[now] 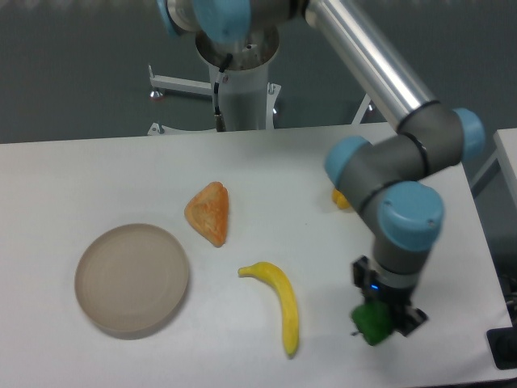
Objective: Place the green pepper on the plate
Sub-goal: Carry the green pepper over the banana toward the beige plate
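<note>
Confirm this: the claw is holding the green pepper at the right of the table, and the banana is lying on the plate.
Not quite. The claw does hold the green pepper at the right of the table, but the banana lies on the bare table, apart from the plate, which holds nothing. The fixed camera view shows this.

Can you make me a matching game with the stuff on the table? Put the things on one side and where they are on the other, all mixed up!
Things:
1. small glossy dark-green toy pepper
2. round shallow beige plate
3. long curved yellow toy banana
4. orange triangle-shaped toy food

Places:
A. lying in the middle of the table, toward the front
B. held in the two-finger gripper, at the right
C. at the left of the table, with nothing on it
D. just behind and right of the plate

Pairs: 1-B, 2-C, 3-A, 4-D
</note>
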You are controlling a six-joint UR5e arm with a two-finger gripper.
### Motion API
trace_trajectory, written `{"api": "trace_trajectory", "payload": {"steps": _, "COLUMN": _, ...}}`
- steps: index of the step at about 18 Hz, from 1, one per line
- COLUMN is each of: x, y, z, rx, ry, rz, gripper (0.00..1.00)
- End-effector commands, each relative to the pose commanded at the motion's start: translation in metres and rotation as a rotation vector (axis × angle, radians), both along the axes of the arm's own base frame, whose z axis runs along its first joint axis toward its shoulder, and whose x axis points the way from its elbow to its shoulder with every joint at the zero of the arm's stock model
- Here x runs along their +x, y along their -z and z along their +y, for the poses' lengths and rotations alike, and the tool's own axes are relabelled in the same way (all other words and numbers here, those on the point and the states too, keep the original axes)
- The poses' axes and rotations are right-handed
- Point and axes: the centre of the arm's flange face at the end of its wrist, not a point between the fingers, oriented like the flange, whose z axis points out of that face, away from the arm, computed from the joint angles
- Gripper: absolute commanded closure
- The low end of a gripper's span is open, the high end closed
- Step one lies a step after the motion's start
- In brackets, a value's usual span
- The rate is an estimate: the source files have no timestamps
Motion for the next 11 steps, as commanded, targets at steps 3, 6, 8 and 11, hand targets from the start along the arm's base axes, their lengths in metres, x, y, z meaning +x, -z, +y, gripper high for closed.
{"api": "trace_trajectory", "payload": {"steps": 3, "x": 0.055, "y": -0.002, "z": -0.006, "rx": -0.003, "ry": -0.059, "rz": -0.063, "gripper": 0.66}}
{"api": "trace_trajectory", "payload": {"steps": 6, "x": 0.114, "y": -0.011, "z": -0.001, "rx": -0.006, "ry": -0.079, "rz": -0.081, "gripper": 0.66}}
{"api": "trace_trajectory", "payload": {"steps": 8, "x": 0.153, "y": -0.018, "z": 0.003, "rx": -0.006, "ry": -0.082, "rz": -0.087, "gripper": 0.66}}
{"api": "trace_trajectory", "payload": {"steps": 11, "x": 0.201, "y": -0.021, "z": 0.005, "rx": 0.021, "ry": -0.123, "rz": -0.1, "gripper": 0.67}}
